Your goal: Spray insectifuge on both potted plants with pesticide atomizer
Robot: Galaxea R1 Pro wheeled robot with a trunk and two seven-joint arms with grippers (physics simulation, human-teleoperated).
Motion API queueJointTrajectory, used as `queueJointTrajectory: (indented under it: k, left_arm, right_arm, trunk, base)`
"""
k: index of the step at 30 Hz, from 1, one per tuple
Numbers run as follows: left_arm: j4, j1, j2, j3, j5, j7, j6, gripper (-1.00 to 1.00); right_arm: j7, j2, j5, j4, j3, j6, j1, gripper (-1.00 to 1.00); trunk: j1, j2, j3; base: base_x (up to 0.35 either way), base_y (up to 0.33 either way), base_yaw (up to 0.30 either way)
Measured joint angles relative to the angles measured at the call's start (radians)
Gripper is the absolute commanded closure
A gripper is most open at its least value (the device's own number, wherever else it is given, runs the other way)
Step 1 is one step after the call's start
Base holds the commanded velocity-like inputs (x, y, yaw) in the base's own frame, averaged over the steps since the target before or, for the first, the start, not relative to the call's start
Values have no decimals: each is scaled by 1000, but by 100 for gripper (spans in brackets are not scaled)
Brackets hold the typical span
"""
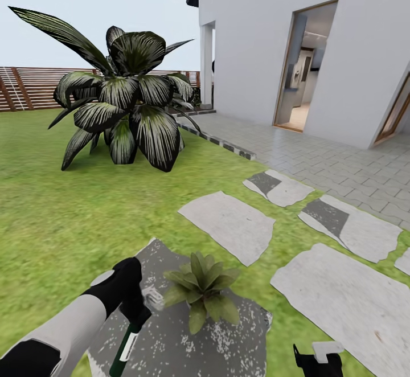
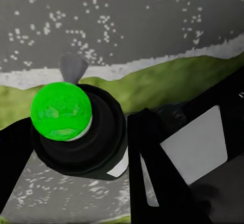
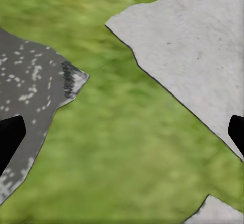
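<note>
Black fingers (image 2: 152, 173) of the left gripper (image 1: 136, 303) pinch the pesticide atomizer (image 1: 126, 347), a slim dark bottle with a pale label mark, at the lower left of the head view; its body hangs down toward the frame's bottom edge. In the left wrist view the bottle's dark round top carries a bright green dot (image 2: 61, 110), with dark finger parts close on both sides. Just right of that gripper, a potted plant (image 1: 201, 289) spreads its low rosette of pointed green leaves on a dark speckled stone slab (image 1: 228, 343); gripper and leaves look near but apart. At the lower right corner of the head view sits the right gripper (image 1: 319, 360); in its wrist view the two dark fingertips (image 3: 10, 137) stand at opposite edges of the frame, spread wide over grass (image 3: 127, 148) and holding nothing.

Picking up looks done; spraying this first plant seems the step in hand. The next move likely calls for aiming the nozzle at the rosette and covering all its leaves before seeking the second plant, which I cannot place from here
</note>
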Motion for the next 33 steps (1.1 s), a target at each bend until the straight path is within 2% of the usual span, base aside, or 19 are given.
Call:
queueJointTrajectory:
  k: [5,10,17,23,25,33]
  left_arm:
    - [0,1,-1,0,-22,1,3,100]
    - [0,1,-5,-1,-22,1,3,100]
    - [-2,1,-8,-3,-23,2,0,100]
    - [24,29,21,-1,-25,19,-4,100]
    - [28,42,24,1,-24,21,-4,100]
    - [29,56,20,0,-25,25,-6,100]
  right_arm:
    - [0,1,0,1,0,0,0,-100]
    - [0,2,0,1,0,0,0,-100]
    - [0,3,1,1,0,0,0,-100]
    - [0,3,1,1,0,0,0,-100]
    - [0,3,1,1,0,0,0,-100]
    - [0,3,0,1,0,0,0,-100]
  trunk:
    - [-1,0,0]
    - [0,0,0]
    - [0,0,0]
    - [0,0,0]
    - [0,0,0]
    - [0,0,0]
  base:
    - [254,0,0]
    - [248,0,0]
    - [22,0,0]
    - [0,0,0]
    - [0,0,0]
    - [0,0,0]
